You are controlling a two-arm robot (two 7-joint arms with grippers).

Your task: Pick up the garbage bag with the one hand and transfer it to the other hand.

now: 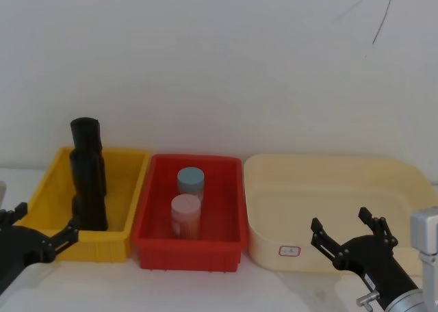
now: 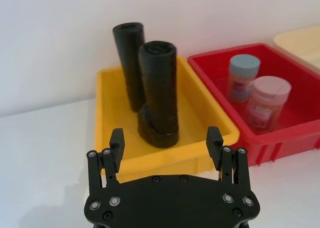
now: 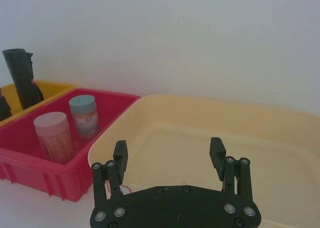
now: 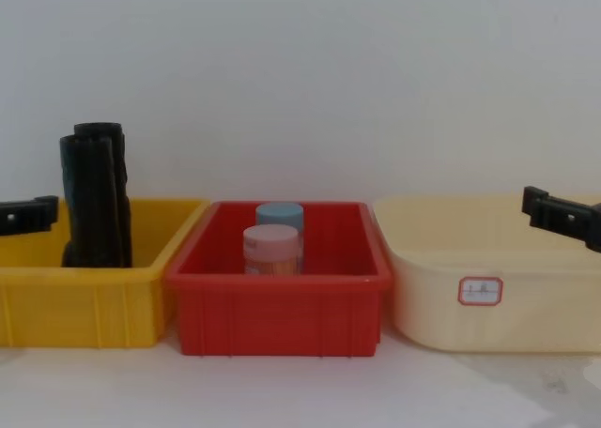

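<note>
In the head view, three bins stand in a row on the white table (image 1: 205,291). The yellow bin (image 1: 130,189) on the left holds two black rolls, both upright. The nearer garbage bag roll (image 1: 89,189) stands just in front of the farther roll (image 1: 85,135). The red bin (image 1: 188,249) in the middle holds a blue-lidded jar (image 1: 191,180) with a pink-lidded jar (image 1: 185,215) in front of it. On the right is a cream tub (image 1: 267,209). The left claw (image 1: 44,219) hovers low before the yellow bin, fingers apart. The right claw (image 1: 340,221) hovers before the cream tub, also spread.

In the left wrist view, the left claw (image 2: 165,137) gapes wide and holds nothing. It faces the nearer garbage bag roll (image 2: 157,88), which stands inside the bin, its base bulging.

In the right wrist view, the right claw (image 3: 168,147) is spread over the cream tub's near rim, gripping nothing.

In the chest view, the two rolls overlap above the yellow bin's wall. One finger of each claw pokes in from either edge.
</note>
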